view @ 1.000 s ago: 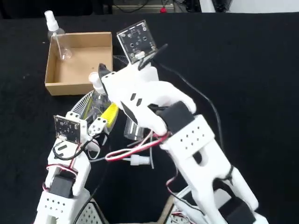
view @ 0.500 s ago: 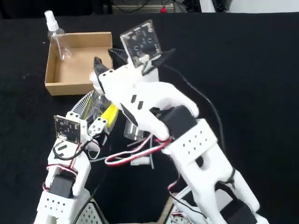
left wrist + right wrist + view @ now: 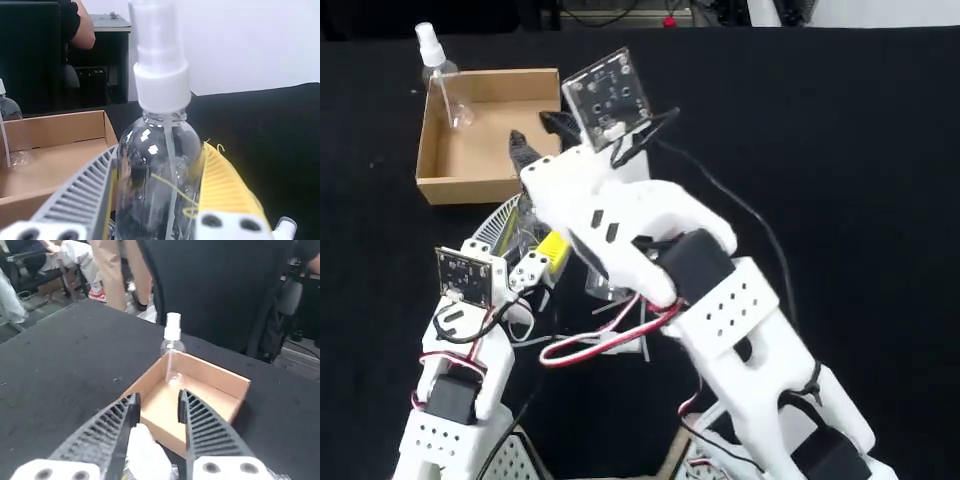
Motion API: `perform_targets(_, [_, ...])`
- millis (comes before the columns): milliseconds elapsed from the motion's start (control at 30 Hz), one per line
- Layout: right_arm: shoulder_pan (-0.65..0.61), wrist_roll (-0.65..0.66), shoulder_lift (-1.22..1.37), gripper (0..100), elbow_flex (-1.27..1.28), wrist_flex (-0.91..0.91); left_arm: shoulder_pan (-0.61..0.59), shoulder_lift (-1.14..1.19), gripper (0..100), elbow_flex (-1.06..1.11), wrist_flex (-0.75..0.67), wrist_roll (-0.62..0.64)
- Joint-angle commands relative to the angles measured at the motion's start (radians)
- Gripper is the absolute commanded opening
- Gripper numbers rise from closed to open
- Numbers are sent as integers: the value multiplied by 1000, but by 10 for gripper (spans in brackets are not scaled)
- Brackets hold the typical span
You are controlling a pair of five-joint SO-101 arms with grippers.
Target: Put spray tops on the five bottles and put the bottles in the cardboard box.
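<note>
A clear bottle (image 3: 155, 170) stands upright with a white spray top (image 3: 160, 75) on its neck. My left gripper (image 3: 160, 150) is shut on its body between the grey and yellow fingers, just in front of the cardboard box (image 3: 490, 140). My right gripper (image 3: 158, 396) hangs open above that spray top (image 3: 142, 445), the cap low between its fingers and apart from the tips. In the high view the right gripper (image 3: 533, 130) is over the box's near wall and the left gripper (image 3: 532, 238) below it. Another capped bottle (image 3: 172, 345) stands in the box's far corner.
A further clear bottle (image 3: 605, 282) stands on the black table beside the left gripper, half hidden under the right arm. A loose spray top (image 3: 285, 227) lies on the cloth near it. Red and white cables (image 3: 590, 340) hang between the arms.
My right gripper has come over the spray top and moved up toward the box, turning a little. The left gripper and its bottle have stayed put.
</note>
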Motion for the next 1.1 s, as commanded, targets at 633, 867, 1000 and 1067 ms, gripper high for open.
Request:
perform_targets(633, [74,9,-91,120,105,-68,7,-9,95,21,-21,9])
perform_targets(867, [77,9,-162,120,189,-69,8,-9,95,21,-21,9])
perform_targets(1000, [74,9,-214,120,177,-107,10,-9,95,21,-21,9])
perform_targets(1067, [74,9,-236,120,168,-117,10,-9,95,21,-21,9])
